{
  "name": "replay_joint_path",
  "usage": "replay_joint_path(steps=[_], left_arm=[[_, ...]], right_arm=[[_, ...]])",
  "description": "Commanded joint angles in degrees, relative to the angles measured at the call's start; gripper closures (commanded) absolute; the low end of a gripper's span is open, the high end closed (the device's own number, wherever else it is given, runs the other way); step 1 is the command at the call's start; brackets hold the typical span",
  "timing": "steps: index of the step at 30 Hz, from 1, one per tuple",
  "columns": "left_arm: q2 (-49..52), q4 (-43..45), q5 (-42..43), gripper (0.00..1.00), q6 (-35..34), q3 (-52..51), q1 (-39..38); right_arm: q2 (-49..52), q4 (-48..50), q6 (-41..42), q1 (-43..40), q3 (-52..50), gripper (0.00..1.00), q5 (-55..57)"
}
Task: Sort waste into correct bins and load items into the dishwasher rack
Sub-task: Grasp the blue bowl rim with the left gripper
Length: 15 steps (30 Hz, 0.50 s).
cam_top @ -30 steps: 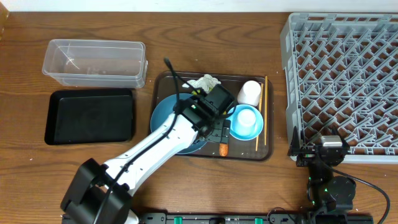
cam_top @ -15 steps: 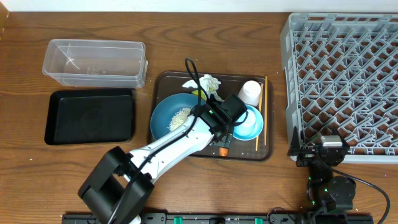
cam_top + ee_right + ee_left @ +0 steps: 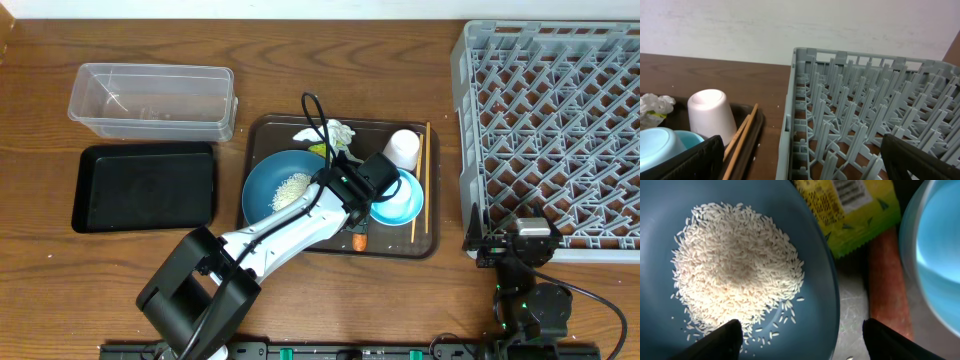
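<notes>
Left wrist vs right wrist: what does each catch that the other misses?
Only left wrist: the rice pile in the dark blue dish, the snack wrapper and the carrot.
Only right wrist: the white cup, the chopsticks, the tissue and the dishwasher rack.
Both: the light blue bowl.

White rice (image 3: 735,275), dark blue dish (image 3: 816,255), orange carrot (image 3: 888,287), seemingly green-yellow wrapper (image 3: 852,210)

One dish (image 3: 262,185), one bowl (image 3: 405,203), one cup (image 3: 402,148) — one black tray (image 3: 145,187), one tub (image 3: 150,100), one rack (image 3: 550,120)
</notes>
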Motion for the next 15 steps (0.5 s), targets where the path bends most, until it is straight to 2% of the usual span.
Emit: replay_joint_path(steps=[1, 15], left_arm=[[0.52, 0.24, -1.51, 0.22, -0.70, -0.07, 0.07], [0.55, 1.90, -1.49, 0.23, -3.13, -2.89, 0.07]], right_arm=[[-0.09, -0.17, -0.72, 0.42, -0.09, 0.01, 0.42], [-0.09, -0.17, -0.74, 0.42, -0.09, 0.01, 0.42]])
